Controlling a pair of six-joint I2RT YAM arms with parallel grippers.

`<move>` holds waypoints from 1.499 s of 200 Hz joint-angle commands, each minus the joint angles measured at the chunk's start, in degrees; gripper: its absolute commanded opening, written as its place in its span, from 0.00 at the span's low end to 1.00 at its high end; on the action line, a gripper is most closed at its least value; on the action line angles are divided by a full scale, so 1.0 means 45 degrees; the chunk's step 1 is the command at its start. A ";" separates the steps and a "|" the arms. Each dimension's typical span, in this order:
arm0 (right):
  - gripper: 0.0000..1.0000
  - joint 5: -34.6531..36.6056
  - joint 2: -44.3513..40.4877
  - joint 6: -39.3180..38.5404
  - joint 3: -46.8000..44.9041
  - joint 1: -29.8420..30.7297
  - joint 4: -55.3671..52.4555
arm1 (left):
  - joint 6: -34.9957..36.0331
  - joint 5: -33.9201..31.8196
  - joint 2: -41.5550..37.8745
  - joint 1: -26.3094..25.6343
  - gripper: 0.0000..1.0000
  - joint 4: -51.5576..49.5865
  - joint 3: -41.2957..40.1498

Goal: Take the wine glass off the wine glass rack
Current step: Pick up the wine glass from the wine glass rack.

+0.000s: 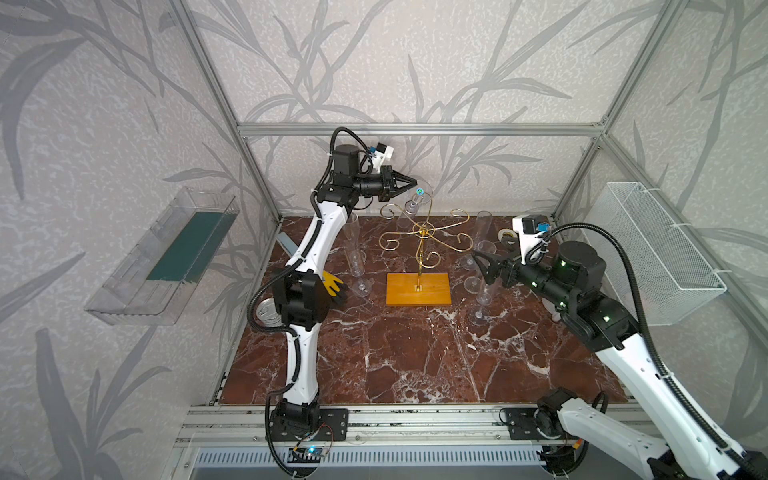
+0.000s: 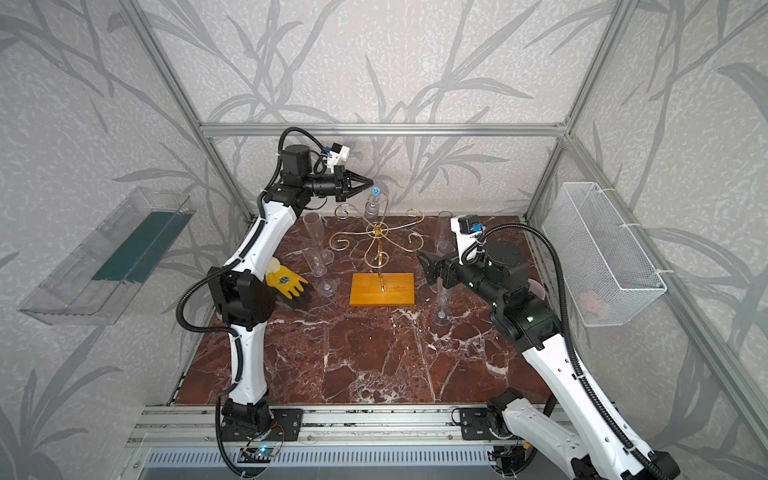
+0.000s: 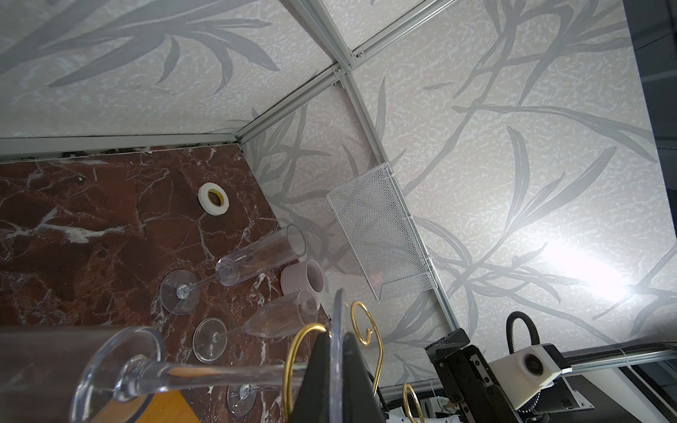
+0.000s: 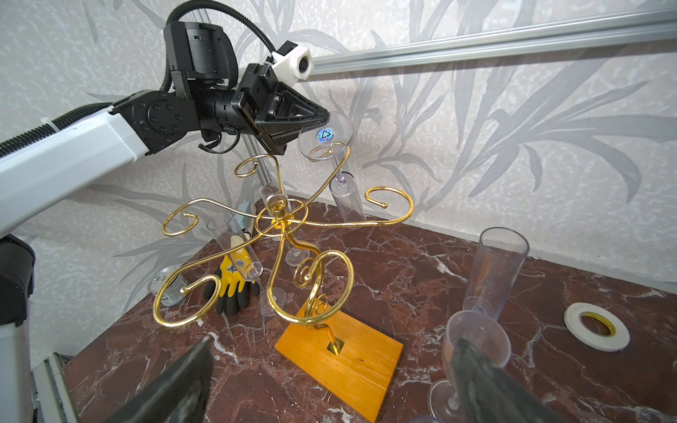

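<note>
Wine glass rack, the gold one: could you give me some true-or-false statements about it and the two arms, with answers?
1. One wine glass hangs upside down on the wine glass rack. True.
2. The left gripper pinches that glass's foot. True.
3. The right gripper is shut on a glass. False: its jaws stand wide open, holding nothing.
4. The rack's base is black. False: it is orange-yellow wood.
5. A yellow-and-black glove lies on the table. True.
</note>
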 commanded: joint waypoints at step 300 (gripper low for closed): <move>0.99 0.0321 -0.1068 0.0435 -0.0466 0.0066 -0.0557 | 0.1682 0.0215 -0.2735 -0.0384 0.00 -0.1410 -0.1088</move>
